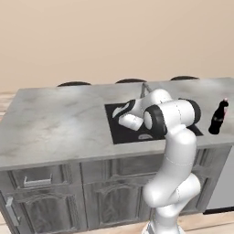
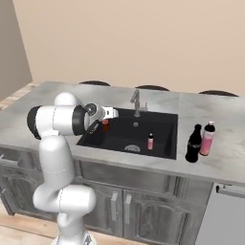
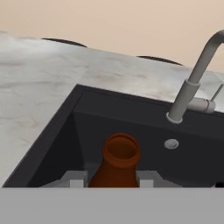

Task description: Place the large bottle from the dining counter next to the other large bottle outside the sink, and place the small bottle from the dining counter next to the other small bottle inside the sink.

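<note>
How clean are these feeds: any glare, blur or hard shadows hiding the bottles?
Left base view: flat even light, slightly soft; the arm covers much of the sink. Right base view: no glare, faint shadows, the pale pink bottle small but readable. Hand view: the brown bottle sharp, cropped at the bottom.

No readable text, brand, number or sign anywhere: the labels on the dark bottle [image 2: 194, 143], the pink-labelled bottle [image 2: 207, 139] and the small pink bottle [image 2: 150, 141] in the sink [image 2: 165, 125] are plain colour bands, lettering none.
</note>
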### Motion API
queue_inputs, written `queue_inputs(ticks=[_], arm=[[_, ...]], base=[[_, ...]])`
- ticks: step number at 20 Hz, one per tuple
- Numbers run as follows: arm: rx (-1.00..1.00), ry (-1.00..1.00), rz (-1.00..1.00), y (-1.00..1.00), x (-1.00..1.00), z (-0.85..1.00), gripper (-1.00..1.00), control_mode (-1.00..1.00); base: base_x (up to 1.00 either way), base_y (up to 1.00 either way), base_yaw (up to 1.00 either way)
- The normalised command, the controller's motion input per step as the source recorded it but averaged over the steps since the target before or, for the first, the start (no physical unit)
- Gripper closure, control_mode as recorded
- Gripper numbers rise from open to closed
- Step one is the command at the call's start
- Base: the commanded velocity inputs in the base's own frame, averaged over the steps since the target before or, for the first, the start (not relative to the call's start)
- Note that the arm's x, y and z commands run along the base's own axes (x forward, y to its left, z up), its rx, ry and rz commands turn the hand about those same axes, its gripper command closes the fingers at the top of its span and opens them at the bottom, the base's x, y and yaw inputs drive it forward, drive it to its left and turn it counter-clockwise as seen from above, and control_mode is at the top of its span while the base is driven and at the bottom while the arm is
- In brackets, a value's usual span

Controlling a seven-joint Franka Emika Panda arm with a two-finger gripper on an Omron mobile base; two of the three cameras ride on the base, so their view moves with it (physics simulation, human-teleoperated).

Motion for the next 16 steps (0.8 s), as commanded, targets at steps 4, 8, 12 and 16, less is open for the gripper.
queue_inputs(ticks=[4, 8, 12, 16], arm=[[0.00, 0.00, 0.00, 0.00, 0.00, 0.00, 1.00, 1.00], [0.00, 0.00, 0.00, 0.00, 0.00, 0.00, 1.00, 1.00], [0.00, 0.00, 0.00, 0.00, 0.00, 0.00, 1.00, 1.00], [0.00, 0.00, 0.00, 0.00, 0.00, 0.00, 1.00, 1.00]], base=[[0.30, 0.05, -0.09], [0.27, 0.10, -0.11], [0.24, 0.16, -0.13], [0.26, 0.17, -0.13]])
